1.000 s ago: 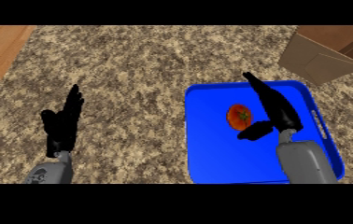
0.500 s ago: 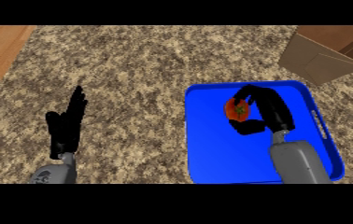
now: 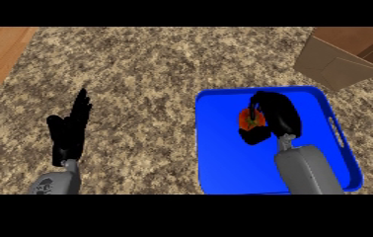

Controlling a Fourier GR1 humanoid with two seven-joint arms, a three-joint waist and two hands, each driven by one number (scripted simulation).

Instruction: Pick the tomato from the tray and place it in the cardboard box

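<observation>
The right hand (image 3: 273,116) curls around the red tomato (image 3: 247,119) near the blue tray's (image 3: 218,152) centre, with the open cardboard box (image 3: 336,58) just beyond the tray's far right corner.

One head view looks steeply down at the granite counter (image 3: 160,63) from above the robot's own position, facing forward; both forearms enter from the lower edge. The blue tray (image 3: 218,157) sits low right, the cardboard box (image 3: 331,63) cut off at the upper right corner
</observation>
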